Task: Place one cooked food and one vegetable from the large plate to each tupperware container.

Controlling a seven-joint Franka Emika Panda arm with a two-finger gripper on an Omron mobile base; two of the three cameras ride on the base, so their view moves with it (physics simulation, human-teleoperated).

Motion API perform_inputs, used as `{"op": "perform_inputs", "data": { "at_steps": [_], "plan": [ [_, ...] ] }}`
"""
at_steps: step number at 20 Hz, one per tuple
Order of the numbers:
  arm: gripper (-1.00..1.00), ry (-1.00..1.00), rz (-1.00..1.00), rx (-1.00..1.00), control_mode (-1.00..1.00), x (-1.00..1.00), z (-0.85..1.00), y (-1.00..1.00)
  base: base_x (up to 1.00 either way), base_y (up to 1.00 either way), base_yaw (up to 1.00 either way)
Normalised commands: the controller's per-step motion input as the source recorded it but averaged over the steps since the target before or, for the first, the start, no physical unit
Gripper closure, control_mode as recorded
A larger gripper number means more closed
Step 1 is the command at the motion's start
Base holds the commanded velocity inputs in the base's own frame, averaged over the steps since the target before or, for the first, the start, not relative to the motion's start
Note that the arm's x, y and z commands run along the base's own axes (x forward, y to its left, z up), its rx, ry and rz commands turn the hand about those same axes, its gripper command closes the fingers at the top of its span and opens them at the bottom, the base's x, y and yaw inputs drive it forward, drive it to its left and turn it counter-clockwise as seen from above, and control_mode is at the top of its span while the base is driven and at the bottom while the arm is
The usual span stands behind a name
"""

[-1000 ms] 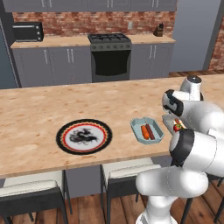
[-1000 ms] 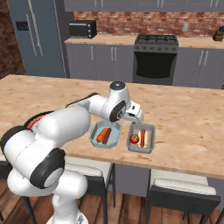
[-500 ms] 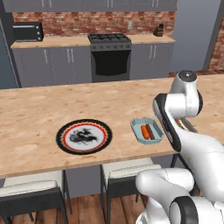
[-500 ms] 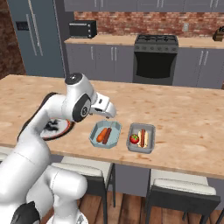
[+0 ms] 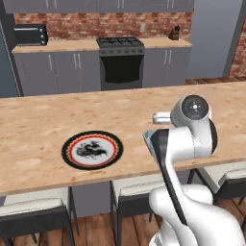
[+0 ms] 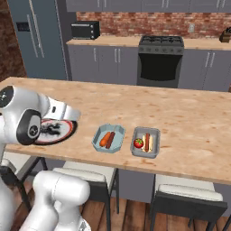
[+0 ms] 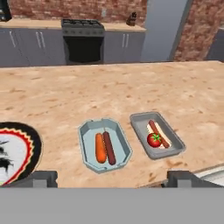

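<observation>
Two tupperware containers sit side by side on the wooden counter. The left one [image 7: 85, 133] [image 6: 97, 139] holds an orange carrot [image 7: 100, 148] and a dark sausage [image 7: 109, 148]. The right one [image 7: 141, 120] [image 6: 156, 133] holds a red tomato [image 7: 154, 140] and a sausage [image 7: 158, 131]. The large plate [image 5: 72, 144] [image 6: 63, 131] [image 7: 26, 151] lies left of them with nothing on it, partly behind my arm in the right base view. My gripper [image 7: 113, 180] [image 6: 74, 113] is open and holds nothing. It hangs above the counter's near edge, between the plate and the containers.
My own white arm [image 5: 185, 139] hides most of the containers in the left base view. Stools [image 6: 185, 198] stand under the counter's near edge. A stove [image 5: 121, 60], grey cabinets and a microwave [image 5: 30, 34] line the back wall, and a fridge [image 6: 34, 36] stands at the left.
My arm has swung up and left, away from the right container towards the plate side. The gripper stayed open. Both containers and their food have not moved.
</observation>
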Motion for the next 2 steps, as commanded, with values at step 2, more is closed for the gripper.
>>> {"op": "perform_inputs", "data": {
  "at_steps": [2],
  "plan": [
    [-1.0, -0.06, 0.0, -0.08, -1.0, 0.0, 0.64, 0.97, 0.0, 0.0, 0.0]
  ]
}}
